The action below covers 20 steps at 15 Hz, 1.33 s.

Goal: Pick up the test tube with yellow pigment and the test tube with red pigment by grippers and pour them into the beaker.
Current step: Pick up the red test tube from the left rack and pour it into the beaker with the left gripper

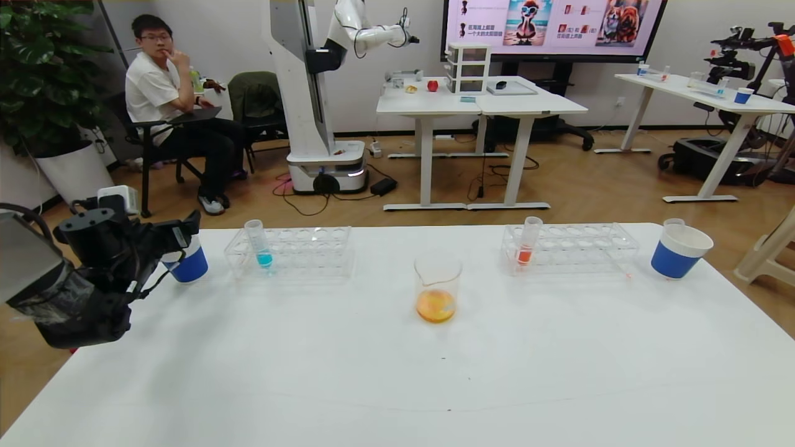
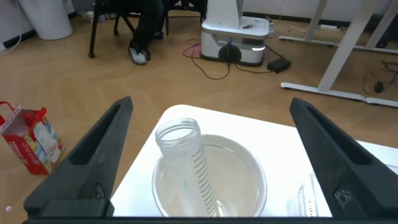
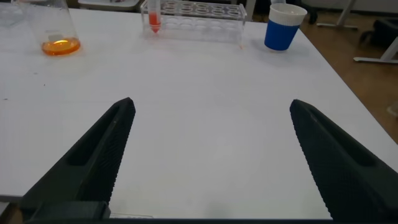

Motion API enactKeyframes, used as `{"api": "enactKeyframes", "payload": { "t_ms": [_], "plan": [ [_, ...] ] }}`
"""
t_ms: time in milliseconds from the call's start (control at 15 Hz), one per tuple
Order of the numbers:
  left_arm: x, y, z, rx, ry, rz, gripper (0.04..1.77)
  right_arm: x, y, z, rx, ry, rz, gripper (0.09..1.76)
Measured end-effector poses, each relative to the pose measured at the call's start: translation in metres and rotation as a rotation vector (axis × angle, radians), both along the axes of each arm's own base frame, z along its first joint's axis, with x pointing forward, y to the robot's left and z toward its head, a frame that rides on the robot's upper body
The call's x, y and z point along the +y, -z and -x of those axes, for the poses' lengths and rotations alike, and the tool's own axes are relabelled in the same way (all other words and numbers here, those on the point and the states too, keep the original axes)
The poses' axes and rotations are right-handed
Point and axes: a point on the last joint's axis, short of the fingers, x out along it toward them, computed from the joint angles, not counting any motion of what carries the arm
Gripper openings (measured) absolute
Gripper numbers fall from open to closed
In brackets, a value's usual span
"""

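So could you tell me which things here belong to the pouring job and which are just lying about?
Job: beaker holding orange liquid; red-liquid tube in right rack; empty tube in left cup under open left gripper; open right gripper.
Lying about: blue-liquid tube; left rack; right cup.

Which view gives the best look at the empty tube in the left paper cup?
The left wrist view: the empty tube fills the middle of the picture, leaning in the cup between the open fingers of the left gripper. In the head view that gripper hides the upper part of the cup and the tube. The right wrist view misses it.
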Motion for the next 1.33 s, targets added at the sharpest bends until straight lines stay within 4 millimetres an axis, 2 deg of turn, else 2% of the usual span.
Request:
{"api": "enactKeyframes", "payload": {
  "t_ms": [200, 333, 533, 733, 867, 1000, 1333],
  "plan": [
    [-0.008, -0.025, -0.003, -0.036, 0.021, -0.009, 1.75, 0.0, 0.0, 0.0, 0.0, 0.0, 0.0, 1.74],
    [-0.024, -0.052, -0.01, -0.055, 0.062, -0.011, 1.75, 0.0, 0.0, 0.0, 0.0, 0.0, 0.0, 1.74],
    [-0.065, -0.097, -0.019, -0.071, 0.156, -0.011, 1.75, 0.0, 0.0, 0.0, 0.0, 0.0, 0.0, 1.74],
    [-0.106, -0.142, -0.011, -0.125, 0.248, -0.018, 1.75, 0.0, 0.0, 0.0, 0.0, 0.0, 0.0, 1.74],
    [-0.118, -0.168, 0.005, -0.163, 0.267, -0.029, 1.75, 0.0, 0.0, 0.0, 0.0, 0.0, 0.0, 1.74],
    [-0.125, -0.193, 0.03, -0.193, 0.271, -0.052, 1.75, 0.0, 0.0, 0.0, 0.0, 0.0, 0.0, 1.74],
    [-0.124, -0.242, 0.119, -0.247, 0.267, -0.115, 1.75, 0.0, 0.0, 0.0, 0.0, 0.0, 0.0, 1.74]
  ]
}}
